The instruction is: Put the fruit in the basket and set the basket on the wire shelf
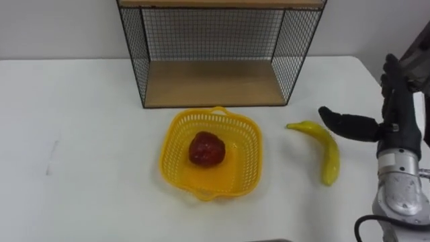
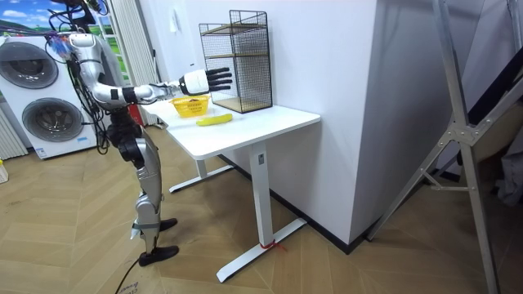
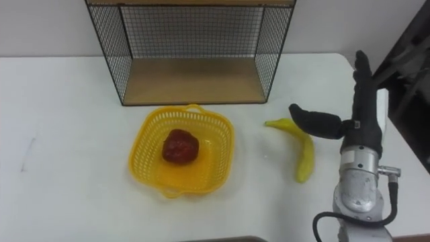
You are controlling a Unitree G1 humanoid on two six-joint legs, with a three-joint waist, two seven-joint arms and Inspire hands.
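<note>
A yellow plastic basket (image 1: 181, 165) (image 3: 144, 165) (image 2: 190, 105) sits on the white table in front of the wire shelf (image 1: 215, 84) (image 3: 191, 84) (image 2: 237, 61). A dark red fruit (image 1: 205, 149) (image 3: 179, 147) lies inside the basket. A yellow banana (image 1: 323, 148) (image 3: 299, 146) (image 2: 214, 119) lies on the table to the basket's right. My right hand (image 1: 396, 111) (image 3: 359, 111) (image 2: 214, 79) hovers just right of the banana, open, fingers straight and thumb stretched toward the fruit, holding nothing.
The shelf has a wooden floor board (image 1: 211, 84) and black mesh sides, standing against the wall. The table's right edge (image 1: 376, 81) runs close beside my right hand. In the room view I stand at the table's long side, with washing machines (image 2: 33, 94) behind me.
</note>
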